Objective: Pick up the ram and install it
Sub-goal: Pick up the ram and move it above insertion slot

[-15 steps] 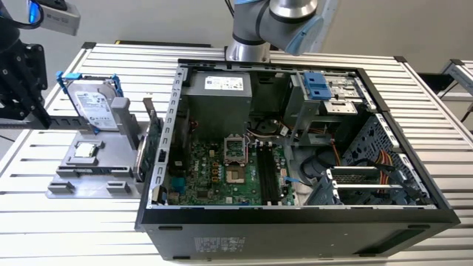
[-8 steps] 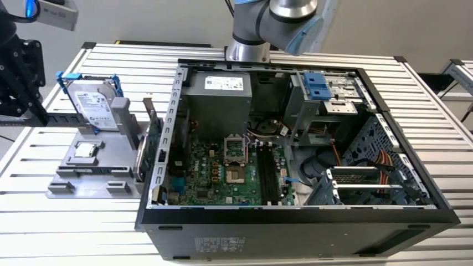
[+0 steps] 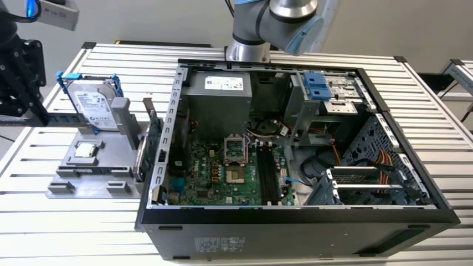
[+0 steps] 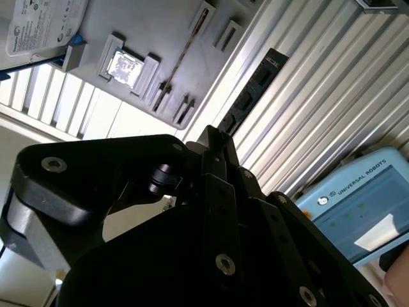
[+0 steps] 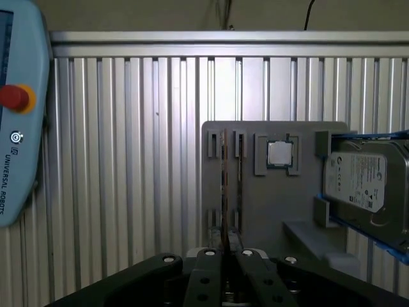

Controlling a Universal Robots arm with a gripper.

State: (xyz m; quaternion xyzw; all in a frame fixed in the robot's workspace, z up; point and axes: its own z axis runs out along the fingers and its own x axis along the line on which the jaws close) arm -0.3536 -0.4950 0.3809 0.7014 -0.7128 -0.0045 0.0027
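first wrist view: ram (image 5: 224, 182) vert. in grey holder (image 5: 275, 201); pincer (image 5: 228, 251) closed, empty.

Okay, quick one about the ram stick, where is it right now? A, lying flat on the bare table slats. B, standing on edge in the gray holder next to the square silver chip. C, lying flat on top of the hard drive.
B: in the first wrist view the ram stands edge-on in a slot of the gray holder, beside the square silver chip.
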